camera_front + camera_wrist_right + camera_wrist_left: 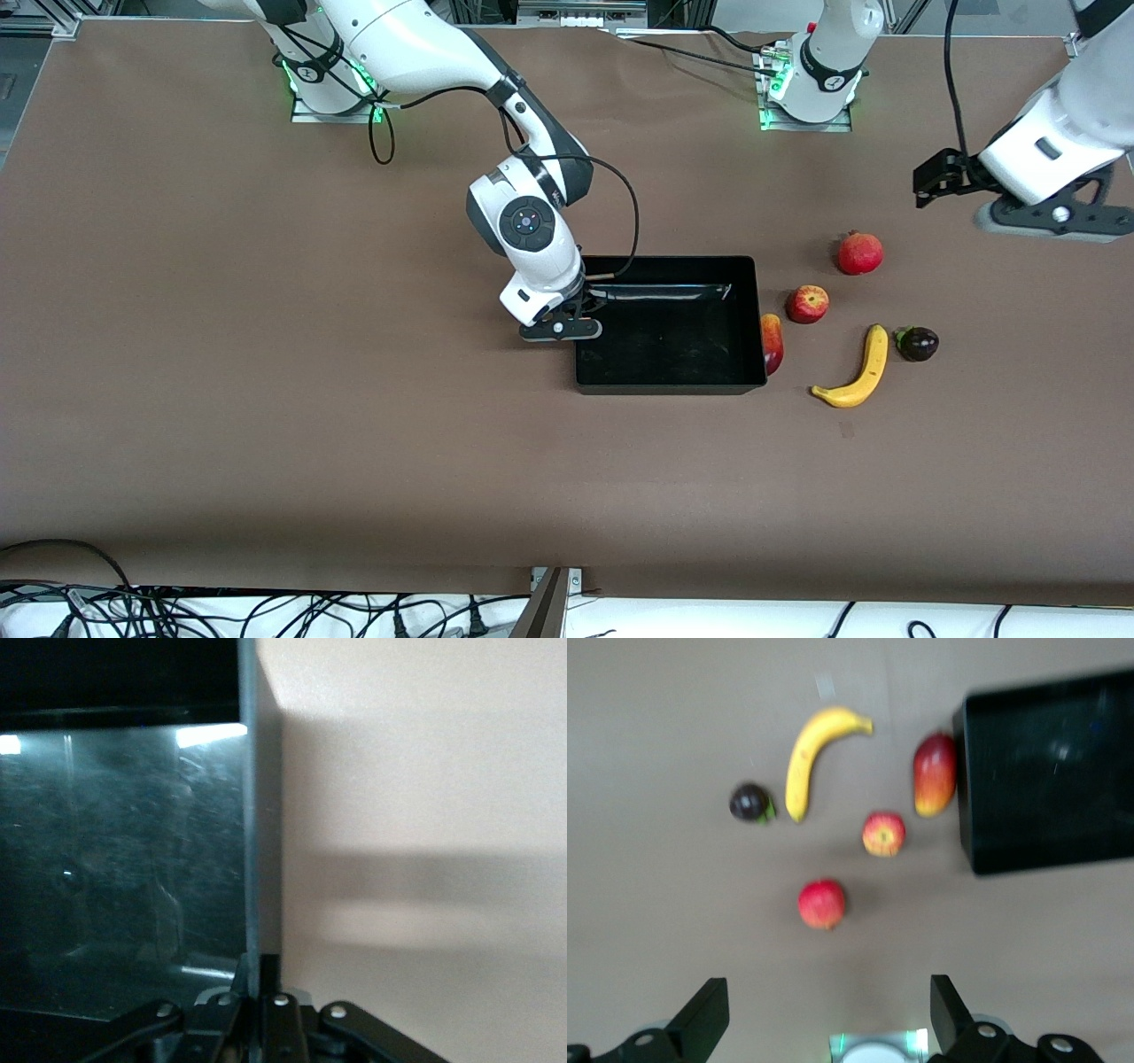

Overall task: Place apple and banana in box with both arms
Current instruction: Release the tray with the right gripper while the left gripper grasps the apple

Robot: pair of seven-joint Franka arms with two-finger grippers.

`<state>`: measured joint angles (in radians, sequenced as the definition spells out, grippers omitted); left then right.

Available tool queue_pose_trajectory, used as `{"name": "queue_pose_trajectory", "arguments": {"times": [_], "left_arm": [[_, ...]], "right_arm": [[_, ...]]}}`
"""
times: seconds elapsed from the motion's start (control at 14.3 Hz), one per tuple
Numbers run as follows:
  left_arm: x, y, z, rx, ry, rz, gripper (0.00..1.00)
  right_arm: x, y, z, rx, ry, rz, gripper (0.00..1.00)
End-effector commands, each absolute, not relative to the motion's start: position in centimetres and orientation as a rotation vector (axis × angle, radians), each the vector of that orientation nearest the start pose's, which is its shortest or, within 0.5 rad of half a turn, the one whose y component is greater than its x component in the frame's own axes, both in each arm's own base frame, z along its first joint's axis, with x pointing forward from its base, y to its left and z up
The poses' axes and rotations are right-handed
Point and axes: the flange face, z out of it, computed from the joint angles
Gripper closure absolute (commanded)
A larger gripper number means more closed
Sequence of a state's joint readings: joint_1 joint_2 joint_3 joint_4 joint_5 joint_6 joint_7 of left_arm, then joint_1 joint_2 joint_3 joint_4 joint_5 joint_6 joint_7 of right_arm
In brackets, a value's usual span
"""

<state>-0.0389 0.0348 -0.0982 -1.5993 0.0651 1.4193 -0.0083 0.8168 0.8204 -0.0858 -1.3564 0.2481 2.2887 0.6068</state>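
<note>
Box (671, 377) holding no fruit, right fingers (266, 979) pinching its wall

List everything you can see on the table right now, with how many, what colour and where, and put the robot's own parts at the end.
box: one, glossy black, mid-table, nothing in it
mango: one, red-orange, against the box wall at the left arm's end
apple: one, red with yellow patches, beside the mango, farther from the front camera
pomegranate: one, red, farther from the camera than the apple
banana: one, yellow, nearest the camera of the fruits
dark fruit: one, purple-black, beside the banana toward the left arm's end
table: one, brown
cables: several, black, along the table edge nearest the camera
right gripper: one, black, shut on the box wall at the right arm's end
left gripper: one, black, open, in the air above the table near the pomegranate
</note>
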Motion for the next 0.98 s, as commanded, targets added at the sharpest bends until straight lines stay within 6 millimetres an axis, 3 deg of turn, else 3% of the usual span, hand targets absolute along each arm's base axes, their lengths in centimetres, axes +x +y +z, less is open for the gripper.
{"name": "queue_pose_trajectory", "arguments": {"times": [0.0,0.14,0.21,0.28,0.42,0.56,0.7,0.91], "left_arm": [[54.7,-8.7,55.0,-3.02,0.257,0.498,0.0],[55.0,-8.7,53.4,-3.014,0.256,0.562,0.0],[55.6,-8.8,51.7,-3.008,0.255,0.599,0.0],[56.5,-8.8,49.6,-3.002,0.255,0.639,0.0],[58.2,-8.7,45.3,-2.999,0.263,0.656,0.0],[58.6,-8.5,41.9,-3.006,0.267,0.619,0.0],[57.7,-8.6,38.2,-3.014,0.278,0.589,0.0],[56.8,-8.7,33.2,-3.039,0.301,0.46,0.0]], "right_arm": [[54.9,52.4,26.1,-2.923,0.021,-0.035,0.0],[55.3,51.8,28.8,-2.926,0.014,-0.04,0.0],[55.7,50.8,31.2,-2.936,0.016,-0.03,0.0],[56.9,48.7,34.8,-2.943,0.051,-0.037,0.0],[59.4,42.3,41.7,-2.966,0.066,-0.031,0.0],[61.7,34.7,46.5,-2.981,-0.018,-0.001,0.0],[61.6,28.5,52.2,-2.964,0.02,0.023,0.0],[59.6,19.3,57.4,-2.977,-0.078,0.127,0.0]]}}
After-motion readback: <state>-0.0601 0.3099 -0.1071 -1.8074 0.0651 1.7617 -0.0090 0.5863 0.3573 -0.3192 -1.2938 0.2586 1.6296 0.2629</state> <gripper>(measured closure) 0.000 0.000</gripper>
